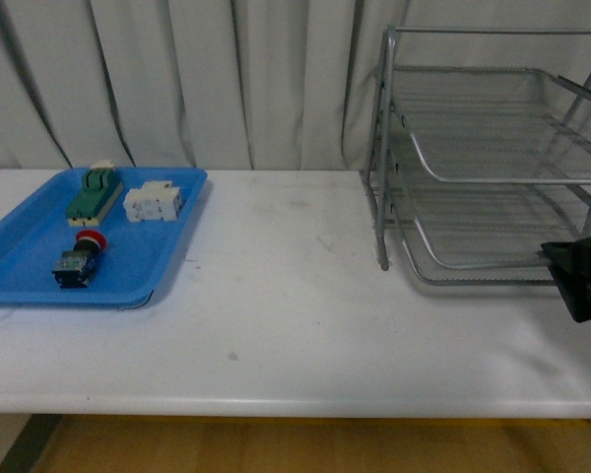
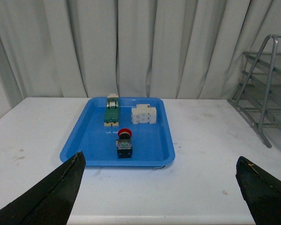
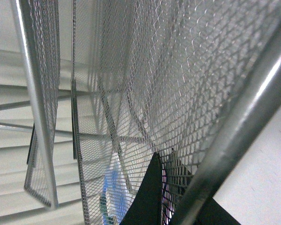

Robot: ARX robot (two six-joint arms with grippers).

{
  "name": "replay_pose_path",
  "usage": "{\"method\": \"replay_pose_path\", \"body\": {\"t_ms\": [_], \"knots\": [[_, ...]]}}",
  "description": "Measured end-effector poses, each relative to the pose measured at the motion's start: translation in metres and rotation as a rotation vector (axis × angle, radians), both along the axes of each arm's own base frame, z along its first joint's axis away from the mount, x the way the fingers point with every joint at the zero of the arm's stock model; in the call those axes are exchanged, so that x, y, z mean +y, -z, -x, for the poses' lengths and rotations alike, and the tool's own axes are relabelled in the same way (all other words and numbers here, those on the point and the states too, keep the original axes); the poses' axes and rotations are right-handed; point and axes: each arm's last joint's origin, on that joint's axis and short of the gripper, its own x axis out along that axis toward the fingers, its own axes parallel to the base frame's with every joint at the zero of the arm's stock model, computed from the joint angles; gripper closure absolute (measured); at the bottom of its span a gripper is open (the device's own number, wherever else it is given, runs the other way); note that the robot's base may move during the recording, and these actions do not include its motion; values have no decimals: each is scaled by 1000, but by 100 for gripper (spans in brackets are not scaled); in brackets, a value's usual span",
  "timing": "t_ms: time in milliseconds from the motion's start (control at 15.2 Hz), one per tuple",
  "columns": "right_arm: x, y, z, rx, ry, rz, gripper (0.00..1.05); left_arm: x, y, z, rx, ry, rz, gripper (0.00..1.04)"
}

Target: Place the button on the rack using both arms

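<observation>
Button (image 1: 81, 256) lying in blue tray (image 1: 148, 246); left hand (image 2: 159, 158) gaping wide, likely readying grab; right hand (image 1: 576, 278) at rim of rack's lower basket, probably to pull it out, width: cannot tell.

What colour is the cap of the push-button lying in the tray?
Red. The button cap shows best in the left wrist view.

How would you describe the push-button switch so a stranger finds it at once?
On the white table, a flat blue plastic tray sits at the left. Of three parts inside, the push-button switch lies nearest the front. Only it has a red cap and black body, unlike the green-topped block and the white block.
</observation>
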Motion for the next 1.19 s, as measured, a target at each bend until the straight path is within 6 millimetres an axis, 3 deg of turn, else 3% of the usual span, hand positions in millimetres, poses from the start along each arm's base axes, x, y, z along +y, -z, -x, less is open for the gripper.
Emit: {"method": "replay_pose_path", "body": {"t_ms": [198, 329, 395, 461, 527, 790, 922, 988, 1120, 1186], "knots": [[-8, -4, 55, 39, -14, -8, 101, 0, 0, 0, 0, 0, 0, 7], [-13, -6, 77, 39, -25, 16, 101, 0, 0, 0, 0, 0, 0, 7], [-15, -6, 79, 25, -53, 89, 91, 0, 0, 0, 0, 0, 0, 7], [-22, -12, 88, 2, -59, 250, 68, 0, 0, 0, 0, 0, 0, 7], [-26, -21, 102, 11, -105, 429, 36, 0, 0, 0, 0, 0, 0, 7], [-24, -39, 144, 73, -185, 591, 5, 0, 0, 0, 0, 0, 0, 7], [-18, -51, 166, 20, -187, 727, 7, 0, 0, 0, 0, 0, 0, 7], [-14, -53, 170, -89, -160, 870, 16, 0, 0, 0, 0, 0, 0, 7], [-10, -48, 179, -109, -188, 1083, 36, 0, 0, 0, 0, 1, 0, 7], [-8, -69, 180, -249, -121, 1200, 49, 0, 0, 0, 1, 0, 0, 7]]}}
